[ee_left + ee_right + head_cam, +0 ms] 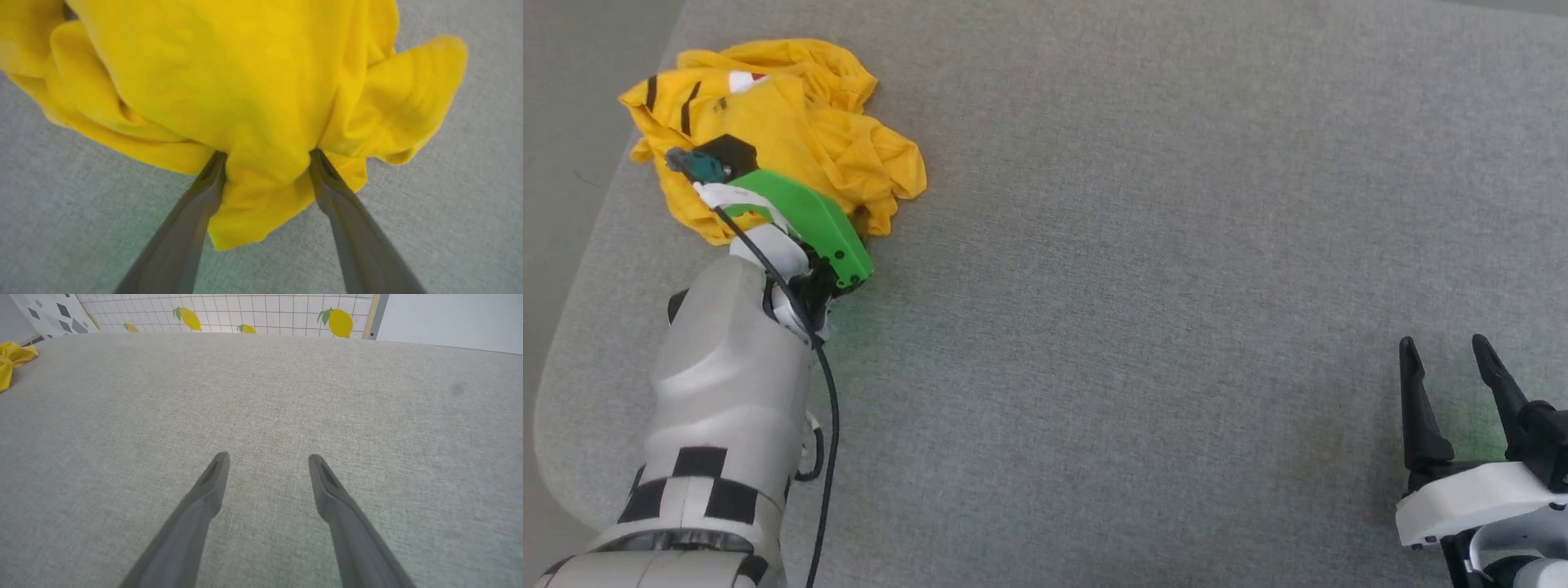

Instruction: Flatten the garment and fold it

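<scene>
- A grey woven surface (1143,245) with a rounded corner at 8 o'clock takes up most of the head view. Beyond its far edge, the right wrist view shows a gridded sheet printed with lemons (341,322).
- The garment (792,122), bright yellow, lies crumpled in a heap on the surface at 10 o'clock in the head view, close to the left edge. Black stripes and a white-and-red patch show on its upper folds.
- The left arm's pale forearm (727,367) reaches from 7 o'clock up to the heap. Its green wrist cover (809,220) sits over the garment's near edge, and a black cable (829,392) runs down along the arm.
- In the left wrist view the left end effector (266,155) is spread wide. A fold of yellow cloth hangs between its two fingers, and their tips press into the heap.
- The right end effector (1443,341) sits at 4 o'clock in the head view, well apart from the garment. Its fingers are parted and hold nothing, with bare surface beneath them.
- In the right wrist view a corner of the garment shows at 10 o'clock.
</scene>
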